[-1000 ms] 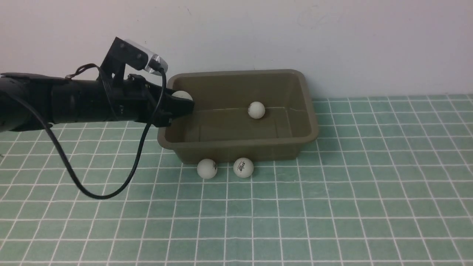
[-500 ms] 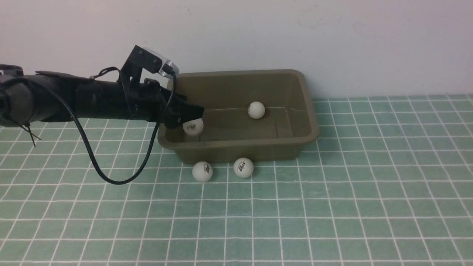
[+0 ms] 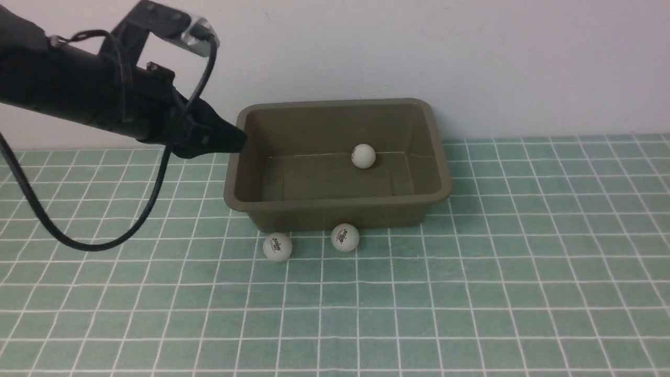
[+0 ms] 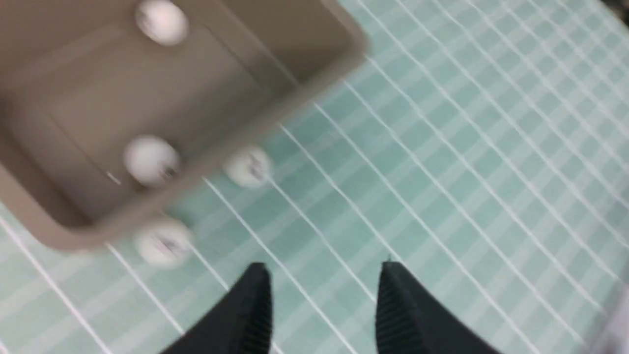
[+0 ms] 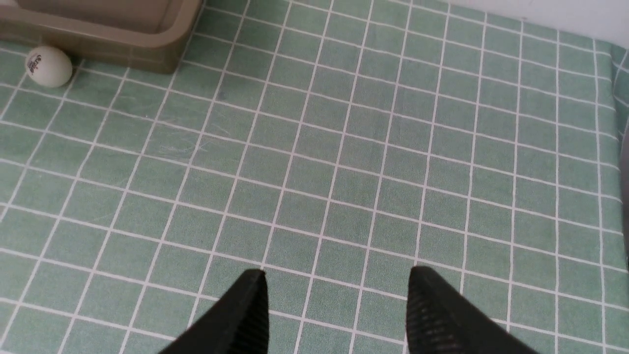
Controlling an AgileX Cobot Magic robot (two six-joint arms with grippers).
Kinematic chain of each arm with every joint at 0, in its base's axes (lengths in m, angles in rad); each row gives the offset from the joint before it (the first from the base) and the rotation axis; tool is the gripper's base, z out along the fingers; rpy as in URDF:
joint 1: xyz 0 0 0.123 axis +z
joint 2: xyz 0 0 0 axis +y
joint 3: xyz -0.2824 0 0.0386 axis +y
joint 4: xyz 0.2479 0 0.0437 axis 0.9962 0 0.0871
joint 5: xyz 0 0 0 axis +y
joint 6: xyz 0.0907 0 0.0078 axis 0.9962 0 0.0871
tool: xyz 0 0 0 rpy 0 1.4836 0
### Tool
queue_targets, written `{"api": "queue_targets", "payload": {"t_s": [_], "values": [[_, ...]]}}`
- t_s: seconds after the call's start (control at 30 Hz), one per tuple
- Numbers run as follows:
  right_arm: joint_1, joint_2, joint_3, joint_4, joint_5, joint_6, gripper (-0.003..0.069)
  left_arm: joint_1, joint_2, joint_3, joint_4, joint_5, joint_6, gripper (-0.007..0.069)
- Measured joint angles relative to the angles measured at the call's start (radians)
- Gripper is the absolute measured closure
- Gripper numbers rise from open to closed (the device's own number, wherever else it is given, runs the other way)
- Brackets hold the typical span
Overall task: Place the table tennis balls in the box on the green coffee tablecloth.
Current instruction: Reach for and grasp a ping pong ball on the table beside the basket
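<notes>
The olive-brown box [image 3: 335,204] stands on the green checked tablecloth [image 3: 471,288] by the wall. One white ball [image 3: 363,155] shows inside it. The blurred left wrist view shows two balls inside the box [image 4: 275,88], one far [image 4: 162,22] and one near [image 4: 150,160]. Two more balls lie on the cloth against the box's front wall, one to the left [image 3: 277,246] and one to the right [image 3: 345,237]. My left gripper [image 3: 234,140] is open and empty, raised beside the box's left rim [image 4: 322,275]. My right gripper [image 5: 339,278] is open and empty over bare cloth.
A white wall [image 3: 471,63] runs close behind the box. A black cable [image 3: 104,241] hangs in a loop from my left arm above the cloth. The right wrist view shows a box corner [image 5: 123,46], one ball [image 5: 48,66] and the cloth's edge [image 5: 614,64].
My left gripper let its ball fall into the box, then rose and drew back to the left. The left ball in front of the box rolled a little leftward.
</notes>
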Motion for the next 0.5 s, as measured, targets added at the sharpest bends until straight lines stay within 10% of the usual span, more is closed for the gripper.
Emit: {"api": "queue_targets", "payload": {"t_s": [0.2,0.5], "values": [[0.0,0.0,0.0,0.0,-0.009,0.0,0.0303,0.0,-0.078,0.028,0.119,0.063,-0.171,0.051],[0.0,0.0,0.0,0.0,-0.013,0.0,0.0303,0.0,-0.102,0.339,0.126,0.03,-0.168,0.0534]]}}
